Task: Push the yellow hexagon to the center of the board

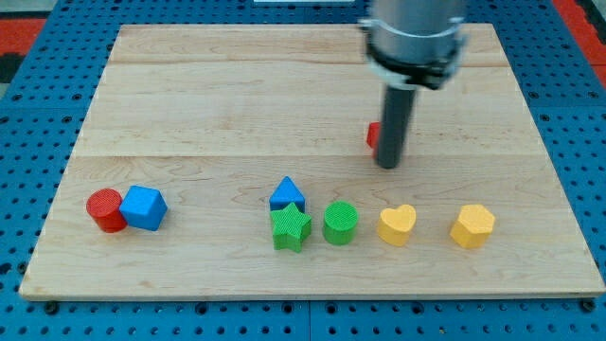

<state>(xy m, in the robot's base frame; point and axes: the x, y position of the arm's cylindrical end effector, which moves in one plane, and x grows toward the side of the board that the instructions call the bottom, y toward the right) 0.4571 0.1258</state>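
the rod is seen standing upright over the wooden board (189,95), and my tip (387,166) rests on it toward the view's right of the middle. no claw is carried by this arm, so no opening, wide or narrow, can be told; nothing is held. a red block (373,135), its shape mostly hidden by the rod, is found just beside the rod on the view's left, slightly above my tip.

the yellow hexagon (472,226) lies below and to the view's right of my tip, well apart from it. the yellow heart (397,225) is placed almost straight below my tip. further to the view's left of that are set the green cylinder (341,223), the green star (291,228) and the blue triangle (287,194), the last two touching. far to the view's left, a red cylinder (105,209) is pressed against a blue block (144,207). no brands, labels or writing can be read.
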